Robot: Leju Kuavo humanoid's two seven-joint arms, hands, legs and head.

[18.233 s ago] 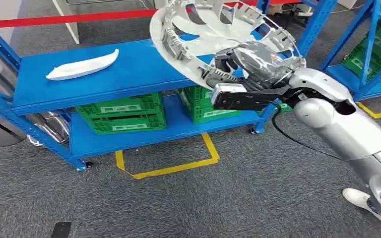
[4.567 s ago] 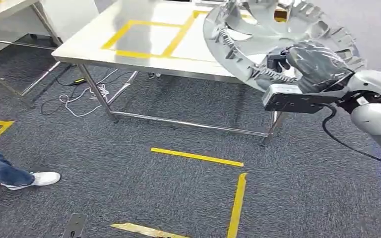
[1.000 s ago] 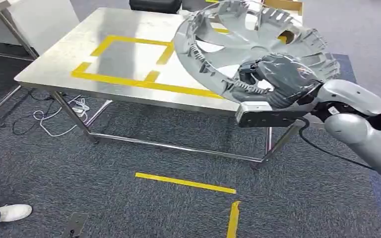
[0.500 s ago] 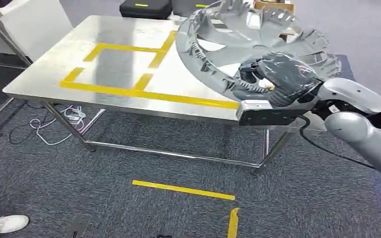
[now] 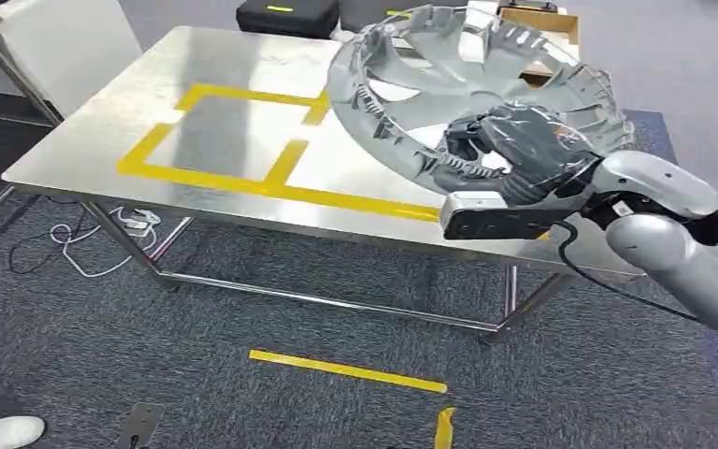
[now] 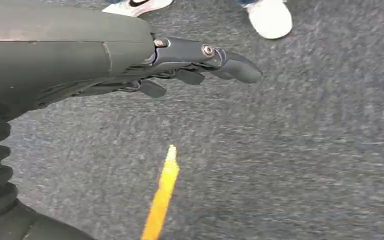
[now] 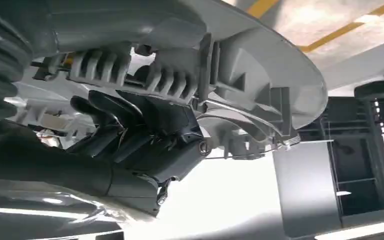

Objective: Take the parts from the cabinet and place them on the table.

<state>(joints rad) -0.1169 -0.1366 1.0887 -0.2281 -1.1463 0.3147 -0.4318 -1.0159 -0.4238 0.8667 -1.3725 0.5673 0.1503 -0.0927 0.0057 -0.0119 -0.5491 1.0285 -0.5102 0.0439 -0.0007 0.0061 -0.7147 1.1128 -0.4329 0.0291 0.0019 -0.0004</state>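
While one white shoe [image 5: 0, 430] shows at the near left of the grey carpet [image 5: 243, 393], two yellow tape strips [image 5: 348, 370] lie on the floor before the table. One right hand [image 5: 514, 154], wrapped in clear film, is clamped on the near rim of one silver wheel cover [image 5: 449, 84], held tilted above the right part of the steel table [image 5: 84, 140]. One yellow tape outline [image 5: 215, 140] marks the tabletop near its left edge. Beyond the far edge sit one black case [image 5: 285, 16] and one cardboard box [image 5: 547, 23]. Over the carpet, the left hand [image 6: 190, 65] hangs with fingers apart, holding nothing.
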